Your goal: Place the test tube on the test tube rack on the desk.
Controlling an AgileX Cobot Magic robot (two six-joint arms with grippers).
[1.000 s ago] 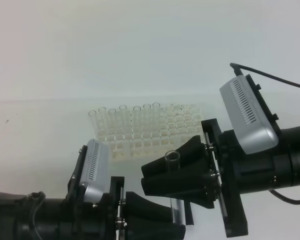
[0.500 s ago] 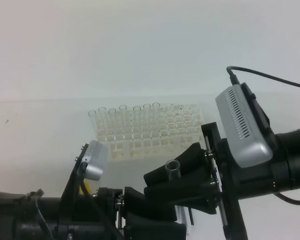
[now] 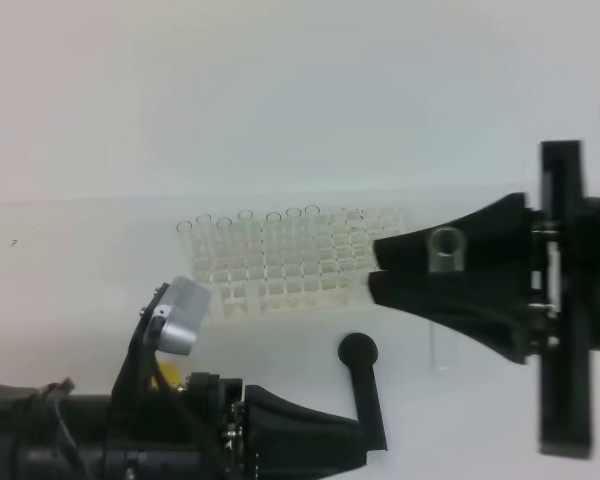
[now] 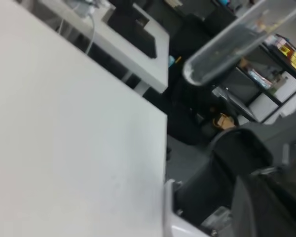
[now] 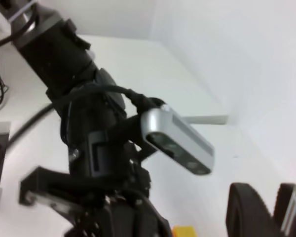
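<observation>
Right gripper point(image 3: 380, 268) closed on the test tube point(image 3: 445, 250) — mouth toward camera, raised above the counter point(image 3: 80, 260) beside the test tube rack point(image 3: 290, 260), left gripper point(image 3: 375, 440) low at front edge, opening unclear, black stick point(image 3: 363, 385) just beside it

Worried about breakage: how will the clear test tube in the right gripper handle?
The test tube looks thin, clear and glassy, so probably fragile and slippery. Its round body would likely roll on the desk. The right gripper grips only near its mouth, so it might swing.
</observation>
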